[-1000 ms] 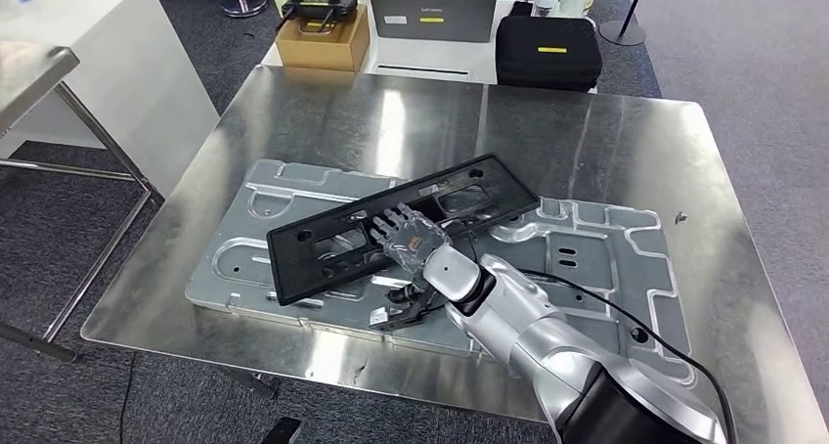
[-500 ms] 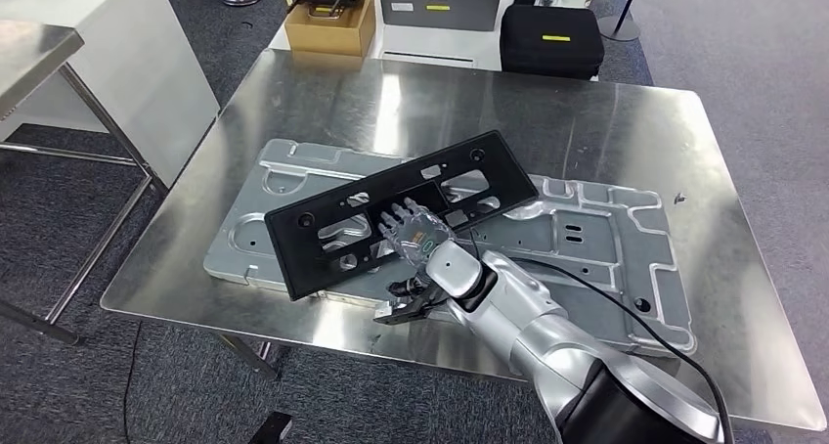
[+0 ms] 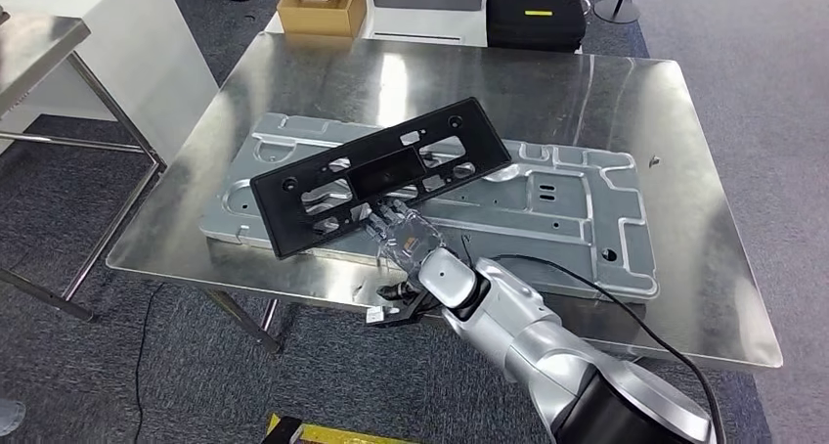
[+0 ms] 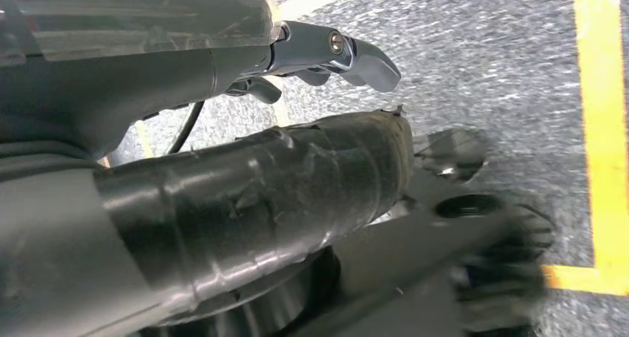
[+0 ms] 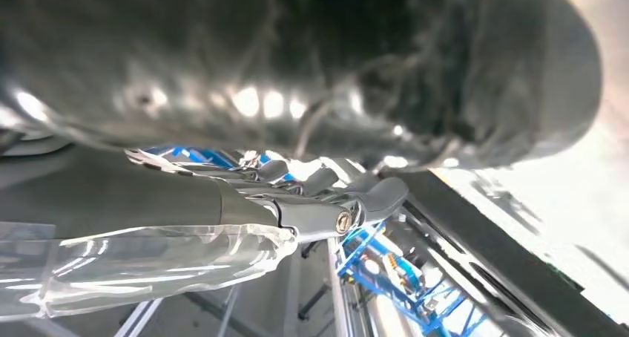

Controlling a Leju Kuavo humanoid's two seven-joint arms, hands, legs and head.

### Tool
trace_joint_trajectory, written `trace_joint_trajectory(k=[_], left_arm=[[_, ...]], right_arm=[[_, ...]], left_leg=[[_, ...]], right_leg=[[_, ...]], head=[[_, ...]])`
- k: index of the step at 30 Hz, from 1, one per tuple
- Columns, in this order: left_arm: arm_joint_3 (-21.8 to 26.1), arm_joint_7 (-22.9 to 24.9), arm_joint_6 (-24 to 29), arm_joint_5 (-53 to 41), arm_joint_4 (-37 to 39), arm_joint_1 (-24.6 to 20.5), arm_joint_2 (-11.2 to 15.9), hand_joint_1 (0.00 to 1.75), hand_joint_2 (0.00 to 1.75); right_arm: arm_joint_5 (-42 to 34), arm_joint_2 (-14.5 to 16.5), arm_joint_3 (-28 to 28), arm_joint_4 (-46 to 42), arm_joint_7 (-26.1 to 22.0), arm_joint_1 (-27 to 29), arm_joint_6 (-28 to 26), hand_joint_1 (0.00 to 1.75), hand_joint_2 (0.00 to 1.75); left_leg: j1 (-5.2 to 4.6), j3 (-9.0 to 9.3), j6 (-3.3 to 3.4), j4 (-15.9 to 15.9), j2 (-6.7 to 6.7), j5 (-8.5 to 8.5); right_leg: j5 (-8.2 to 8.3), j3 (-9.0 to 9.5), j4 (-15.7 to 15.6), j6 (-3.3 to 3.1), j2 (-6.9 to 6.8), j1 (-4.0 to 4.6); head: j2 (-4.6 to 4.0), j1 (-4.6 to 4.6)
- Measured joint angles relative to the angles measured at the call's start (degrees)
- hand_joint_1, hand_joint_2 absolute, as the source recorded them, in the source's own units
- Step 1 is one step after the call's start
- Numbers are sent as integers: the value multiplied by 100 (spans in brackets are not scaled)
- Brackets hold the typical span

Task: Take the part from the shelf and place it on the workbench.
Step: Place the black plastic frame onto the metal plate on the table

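Black part (image 3: 381,174), long perforated frame, sits tilted across the grey stamped plate (image 3: 547,199) on the steel surface (image 3: 626,92), its near-left end sticking out past the plate's front edge. Right robot hand (image 3: 401,234) at the part's near long edge, fingertips over it; grip unclear. Left robot hand (image 4: 326,51) over grey floor with yellow tape (image 4: 597,122), fingers open, holding nothing.
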Motion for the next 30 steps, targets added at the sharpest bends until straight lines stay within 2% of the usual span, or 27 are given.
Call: trace_joint_trajectory(k=[1, 2, 3, 5, 6, 7, 9, 10, 11, 12, 13, 14, 15, 16, 17, 18, 19, 20, 21, 22, 23, 25, 26, 27, 28, 29, 30], left_arm=[[0, 7, -15, -9, -1, -13, 9, 0, 0], [0, 16, -31, -21, -1, -25, 18, 0, 0], [-1, 26, -43, -34, -1, -34, 25, 0, 0], [-2, 49, -54, -59, 3, -33, 14, 0, 0], [-2, 60, -56, -67, 5, -32, 5, 0, 0], [-2, 69, -54, -70, 7, -33, -2, 0, 0], [-2, 81, -49, -72, 9, -41, -9, 0, 0], [-2, 85, -47, -72, 9, -44, -10, 0, 0], [-2, 87, -47, -72, 9, -43, -10, 0, 0], [-2, 89, -47, -72, 9, -42, -12, 0, 0], [-2, 89, -47, -72, 9, -41, -14, 0, 0], [-2, 90, -47, -72, 9, -41, -16, 0, 0], [-2, 91, -47, -72, 9, -41, -18, 0, 0], [-2, 92, -47, -72, 9, -42, -21, 0, 0], [-2, 95, -47, -72, 9, -41, -24, 0, 0], [-2, 97, -46, -72, 9, -39, -26, 0, 0], [-2, 100, -45, -71, 9, -35, -30, 0, 0], [-2, 103, -43, -70, 9, -25, -33, 0, 0], [-2, 104, -42, -70, 9, -15, -35, 0, 0], [-2, 107, -41, -70, 9, -2, -37, 0, 0], [-2, 109, -40, -70, 9, 10, -37, 0, 0], [-2, 112, -40, -70, 9, 21, -37, 0, 0], [-2, 112, -39, -69, 9, 23, -37, 0, 0], [-2, 112, -38, -67, 9, 23, -38, 0, 0], [-2, 111, -36, -65, 9, 24, -39, 0, 0], [-2, 110, -32, -61, 9, 24, -40, 0, 0], [-2, 109, -29, -59, 9, 22, -42, 0, 0]], right_arm=[[37, 2, 0, -3, 107, 3, -120, 0, 0], [91, 1, 0, -7, 256, 7, -307, 0, 0], [156, 1, 0, -11, 429, 13, -549, 0, 0], [275, -10, 0, -16, 713, 37, -1021, 0, 0], [316, -19, 0, -16, 789, 48, -1169, 0, 0], [344, -31, 0, -15, 832, 57, -1252, 0, 0], [367, -56, 0, -11, 858, 76, -1289, 0, 0], [371, -64, 0, -10, 861, 91, -1288, 0, 0], [373, -71, 0, -8, 863, 110, -1287, 0, 0], [373, -77, 0, -7, 863, 127, -1286, 0, 0], [374, -81, 0, -7, 864, 139, -1285, 0, 0], [374, -85, 0, -7, 865, 144, -1282, 0, 0], [375, -86, 0, -9, 867, 142, -1278, 0, 0], [379, -80, 0, -12, 869, 138, -1272, 0, 0], [383, -73, 0, -14, 872, 136, -1263, 0, 0], [388, -67, 0, -16, 874, 137, -1254, 0, 0], [392, -61, 0, -16, 876, 143, -1243, 0, 0], [397, -62, 0, -15, 877, 152, -1234, 0, 0], [402, -61, 0, -14, 877, 159, -1228, 0, 0], [406, -60, 0, -13, 877, 164, -1223, 0, 0], [410, -56, 0, -11, 877, 167, -1220, 0, 0], [412, -50, 0, -10, 877, 176, -1202, 0, 0], [411, -48, 0, -9, 876, 187, -1184, 0, 0], [406, -48, 0, -9, 874, 200, -1164, 0, 0], [397, -48, 0, -9, 869, 214, -1146, 0, 0], [387, -48, -1, -9, 863, 226, -1132, 0, 0], [377, -46, -3, -10, 853, 234, -1125, 0, 0]], left_leg=[[-28, 301, 40, -419, -3, -16], [-55, 510, 77, -742, -7, -65], [-77, 618, 112, -940, -7, -116], [-83, 604, 182, -1046, 4, -44], [-72, 577, 230, -1072, 17, 25], [-58, 530, 281, -1097, 29, 103], [-49, 379, 341, -1107, 43, 249], [-52, 284, 348, -1100, 44, 320], [-53, 185, 338, -1092, 46, 391], [-54, 83, 326, -1079, 49, 461], [-53, -18, 311, -1061, 52, 524], [-51, -114, 292, -1037, 53, 582], [-51, -198, 268, -1005, 54, 631], [-54, -266, 238, -970, 50, 674], [-57, -314, 203, -947, 48, 718], [-56, -343, 166, -937, 46, 764], [-49, -360, 125, -944, 45, 815], [-35, -375, 86, -957, 42, 859], [-17, -407, 52, -933, 33, 822], [-2, -462, 24, -828, 22, 671], [8, -536, 2, -625, 11, 422], [14, -707, -34, 64, 3, -173], [15, -755, -51, 407, 3, -327], [16, -749, -64, 645, 3, -351], [18, -661, -72, 708, 4, -250], [23, -481, -75, 578, 4, -90], [29, -210, -73, 269, 3, 18]], right_leg=[[50, -48, 13, 21, -1, 1], [102, -77, 15, 48, -6, -1], [155, -91, 7, 79, -11, -6], [237, -101, -25, 149, -15, -12], [172, -129, 11, 183, -9, -16], [-1, -180, 132, 214, -4, -21], [-583, -348, 695, 270, 4, -52], [-828, -428, 1074, 296, 3, -71], [-938, -470, 1403, 320, 2, -90], [-907, -446, 1602, 340, 1, -109], [-770, -332, 1612, 353, -1, -127], [-613, -115, 1419, 359, -2, -143], [-553, 184, 1066, 354, -2, -154], [-590, 497, 642, 341, 1, -147], [-673, 732, 293, 321, 5, -135], [-760, 867, 59, 293, 10, -113], [-775, 900, -47, 257, 12, -84], [-726, 863, -68, 210, 6, -81], [-658, 825, -90, 158, -4, -79], [-582, 769, -111, 103, -15, -83], [-502, 698, -127, 59, -24, -93], [-352, 515, -120, 14, -27, -80], [-279, 413, -109, 15, -27, -74], [-209, 306, -94, 21, -29, -71], [-143, 198, -73, 33, -31, -73], [-81, 93, -47, 48, -31, -78], [-24, 0, -14, 69, -30, -82]], head=[[0, 0], [0, 1], [0, 2], [0, 4], [0, 4], [0, 6], [0, 9], [0, 11], [0, 11], [0, 11], [0, 11], [0, 11], [0, 10], [0, 8], [0, 4], [0, 1], [0, -2], [0, -2], [0, -2], [0, -8], [0, -16], [0, -32], [0, -34], [0, -33], [0, -34], [0, -34], [0, -36]])
